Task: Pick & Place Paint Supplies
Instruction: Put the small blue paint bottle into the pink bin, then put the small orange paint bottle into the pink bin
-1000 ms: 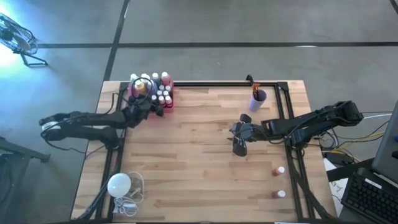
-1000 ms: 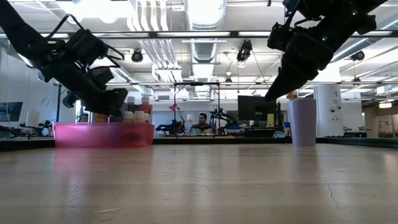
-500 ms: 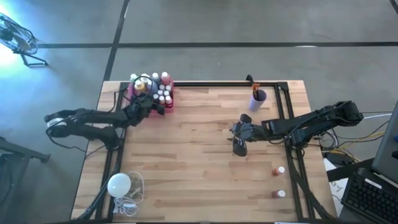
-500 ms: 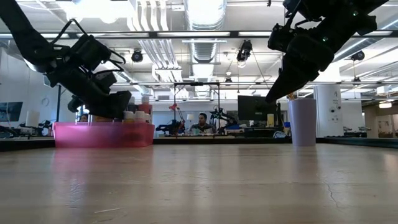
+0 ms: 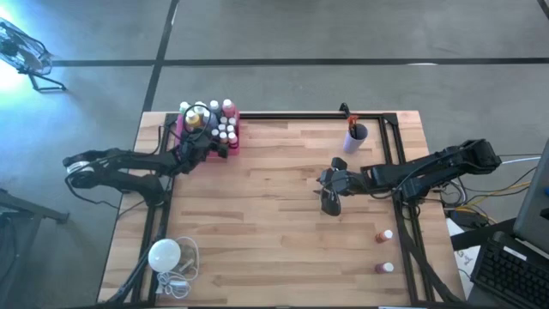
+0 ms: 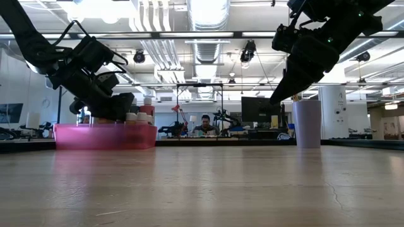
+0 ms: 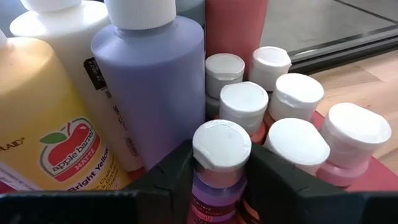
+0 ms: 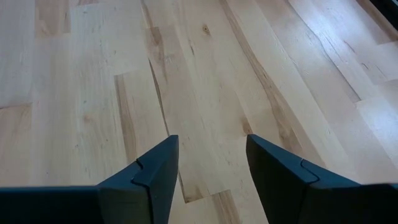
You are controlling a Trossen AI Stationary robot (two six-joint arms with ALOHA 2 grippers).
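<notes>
Small purple bottle [image 7: 219, 163] now lowered among others in pink tray [image 5: 233, 137], left end effector [image 7: 217, 180] loosening around it: placement nearly done. Right end effector [image 8: 208, 168] spread, empty above counter [image 5: 274, 215].

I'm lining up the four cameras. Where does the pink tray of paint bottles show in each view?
High view: pink tray at the table's far left corner, under the left gripper.
Low view: left of centre, a pink band on the tabletop.
Left wrist view: only a sliver of its rim beside the bottles.
Right wrist view: not in it, only bare wood.
Shared landmark: the small white-capped bottle between the left jaws.
</notes>
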